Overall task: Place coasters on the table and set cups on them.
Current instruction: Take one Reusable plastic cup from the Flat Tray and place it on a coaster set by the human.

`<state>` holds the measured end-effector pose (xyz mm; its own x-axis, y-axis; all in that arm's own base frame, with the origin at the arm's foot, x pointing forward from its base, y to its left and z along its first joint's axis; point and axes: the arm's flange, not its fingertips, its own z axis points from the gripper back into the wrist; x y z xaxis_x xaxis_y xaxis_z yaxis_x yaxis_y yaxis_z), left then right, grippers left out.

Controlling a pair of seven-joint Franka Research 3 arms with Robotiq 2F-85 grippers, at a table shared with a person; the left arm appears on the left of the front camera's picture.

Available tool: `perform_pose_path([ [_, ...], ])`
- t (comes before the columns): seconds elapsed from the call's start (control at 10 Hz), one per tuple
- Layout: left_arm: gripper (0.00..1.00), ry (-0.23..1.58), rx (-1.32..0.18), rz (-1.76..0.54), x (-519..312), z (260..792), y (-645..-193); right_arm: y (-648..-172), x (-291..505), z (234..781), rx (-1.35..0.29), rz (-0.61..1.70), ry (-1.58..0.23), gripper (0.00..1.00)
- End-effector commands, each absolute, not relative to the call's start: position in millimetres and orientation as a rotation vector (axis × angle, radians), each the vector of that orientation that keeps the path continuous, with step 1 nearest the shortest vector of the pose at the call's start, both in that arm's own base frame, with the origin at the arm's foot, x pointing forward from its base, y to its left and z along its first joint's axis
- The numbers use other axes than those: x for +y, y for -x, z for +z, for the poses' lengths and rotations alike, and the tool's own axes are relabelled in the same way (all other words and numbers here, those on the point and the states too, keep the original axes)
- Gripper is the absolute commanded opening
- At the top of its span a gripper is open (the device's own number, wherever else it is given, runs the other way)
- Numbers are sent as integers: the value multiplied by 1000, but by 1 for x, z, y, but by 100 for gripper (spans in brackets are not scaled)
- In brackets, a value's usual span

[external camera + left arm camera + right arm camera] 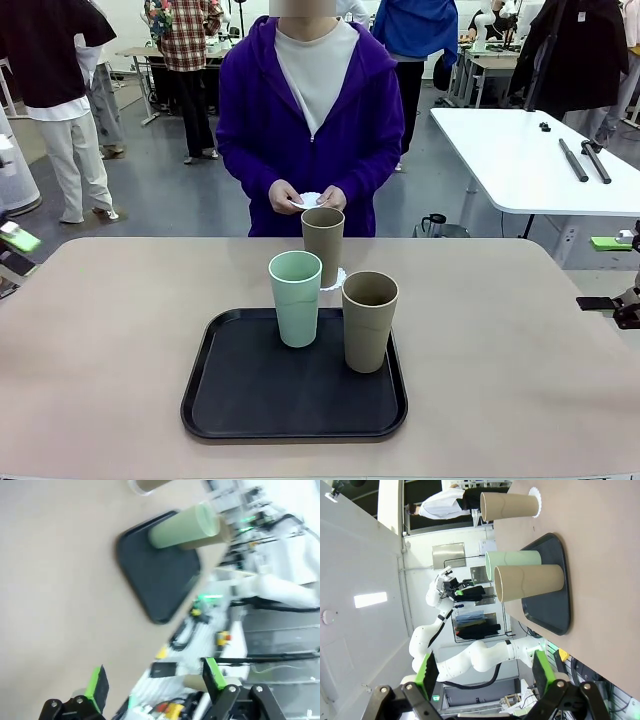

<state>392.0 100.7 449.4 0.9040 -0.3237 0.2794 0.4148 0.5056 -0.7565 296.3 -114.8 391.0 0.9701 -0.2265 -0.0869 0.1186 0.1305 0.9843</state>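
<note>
Mint green cup [296, 298]; tan cups [369, 320]; white coasters [311, 200]; black tray [250, 390]; beige table [500, 330].

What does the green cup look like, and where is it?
The green cup is a tall, mint-coloured tumbler with no handle, matte like plastic, wider at its open top than at its base. It stands upright and looks empty, on the far part of the black tray. A tan cup stands beside it, not touching.
</note>
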Motion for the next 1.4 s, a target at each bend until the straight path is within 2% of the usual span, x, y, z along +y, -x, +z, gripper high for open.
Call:
perform_pose_path([
  [0.0, 100, 1161, -110, -391, 133, 423, -396, -297, -115, 392, -84, -262, -1419, 100],
  [0.3, 100, 1269, -246, -195, 173, 389, -365, -297, -115, 392, -84, -262, -1419, 100],
  [0.7, 100, 1331, -239, -89, 216, 371, -332, -297, -115, 392, -84, -262, -1419, 100],
  [1.3, 100, 1337, -241, -28, 234, 361, -320, -297, -115, 392, -84, -262, -1419, 100],
])
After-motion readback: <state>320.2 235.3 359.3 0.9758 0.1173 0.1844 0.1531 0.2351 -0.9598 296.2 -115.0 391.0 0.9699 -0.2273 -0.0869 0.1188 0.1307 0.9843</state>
